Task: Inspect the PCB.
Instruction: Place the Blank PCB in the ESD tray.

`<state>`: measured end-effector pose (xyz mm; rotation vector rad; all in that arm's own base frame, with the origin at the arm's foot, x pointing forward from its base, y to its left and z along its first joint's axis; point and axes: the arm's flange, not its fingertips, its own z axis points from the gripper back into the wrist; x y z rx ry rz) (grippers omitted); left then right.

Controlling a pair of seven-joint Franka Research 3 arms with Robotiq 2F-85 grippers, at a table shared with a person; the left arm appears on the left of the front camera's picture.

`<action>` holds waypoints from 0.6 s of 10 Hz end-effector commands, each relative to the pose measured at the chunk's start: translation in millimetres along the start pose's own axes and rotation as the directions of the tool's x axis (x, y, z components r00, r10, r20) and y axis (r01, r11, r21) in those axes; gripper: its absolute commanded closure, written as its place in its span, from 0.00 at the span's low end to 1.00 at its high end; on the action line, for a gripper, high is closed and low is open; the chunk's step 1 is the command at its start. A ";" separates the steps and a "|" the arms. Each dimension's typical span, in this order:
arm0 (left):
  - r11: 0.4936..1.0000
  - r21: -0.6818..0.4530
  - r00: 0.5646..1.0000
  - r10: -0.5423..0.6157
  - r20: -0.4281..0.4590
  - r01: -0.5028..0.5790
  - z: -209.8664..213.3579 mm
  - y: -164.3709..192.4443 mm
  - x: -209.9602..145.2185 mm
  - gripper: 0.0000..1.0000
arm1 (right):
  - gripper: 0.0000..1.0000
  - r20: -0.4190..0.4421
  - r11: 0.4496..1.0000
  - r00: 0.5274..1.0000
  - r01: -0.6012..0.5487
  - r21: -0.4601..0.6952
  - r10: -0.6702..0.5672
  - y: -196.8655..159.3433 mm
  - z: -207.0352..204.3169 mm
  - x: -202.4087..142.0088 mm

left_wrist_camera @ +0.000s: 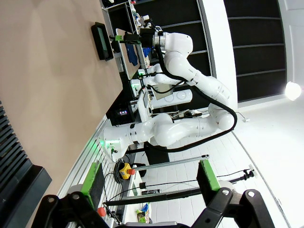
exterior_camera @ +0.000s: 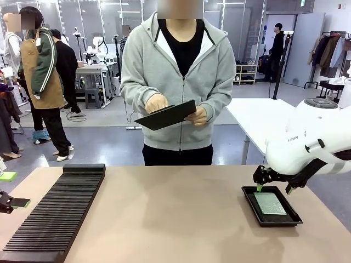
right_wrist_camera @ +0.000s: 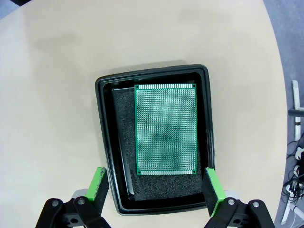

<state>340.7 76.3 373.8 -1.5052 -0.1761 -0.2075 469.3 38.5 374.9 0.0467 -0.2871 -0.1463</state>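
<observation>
The PCB [right_wrist_camera: 165,129] is a green, finely dotted rectangular board. It lies flat on dark foam inside a small black tray [right_wrist_camera: 102,142] at the table's right side. From the front the PCB [exterior_camera: 269,203] looks pale grey-green inside the tray [exterior_camera: 250,205]. My right gripper [exterior_camera: 273,189] hovers just above the tray's far end. In the right wrist view the right gripper [right_wrist_camera: 155,187] is open, its green-padded fingers [right_wrist_camera: 98,187] spread wider than the board and holding nothing. My left gripper [exterior_camera: 13,203] is raised at the table's far left edge. The left gripper [left_wrist_camera: 149,178] is open and empty.
A long black slotted rack [exterior_camera: 55,213] lies along the table's left side. Across the table a person in a grey hoodie holds a dark clipboard [exterior_camera: 166,115] in both hands. The tray [left_wrist_camera: 100,40] and the right arm appear far off in the left wrist view.
</observation>
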 end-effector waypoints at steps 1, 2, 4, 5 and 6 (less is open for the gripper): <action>1.000 -0.001 1.000 0.003 0.002 -0.003 -0.9 -0.3 1.1 0.00 | 0.00 0.003 1.000 1.000 -0.002 0.001 0.002 0.6 -1.3 -0.4; 1.000 -0.001 1.000 0.003 0.002 -0.003 -0.9 -0.3 1.1 0.00 | 0.00 0.003 1.000 1.000 -0.002 0.001 0.002 0.6 -1.3 -0.4; 1.000 -0.001 1.000 0.003 0.002 -0.003 -0.9 -0.3 1.1 0.00 | 0.00 0.003 1.000 1.000 -0.002 0.001 0.002 0.6 -1.3 -0.4; 1.000 -0.001 1.000 0.003 0.002 -0.003 -0.9 -0.3 1.1 0.00 | 0.00 0.003 1.000 1.000 -0.002 0.001 0.002 0.6 -1.3 -0.4; 1.000 -0.001 1.000 0.003 0.002 -0.003 -0.9 -0.3 1.1 0.00 | 0.00 0.003 1.000 1.000 -0.002 0.001 0.002 0.6 -1.3 -0.4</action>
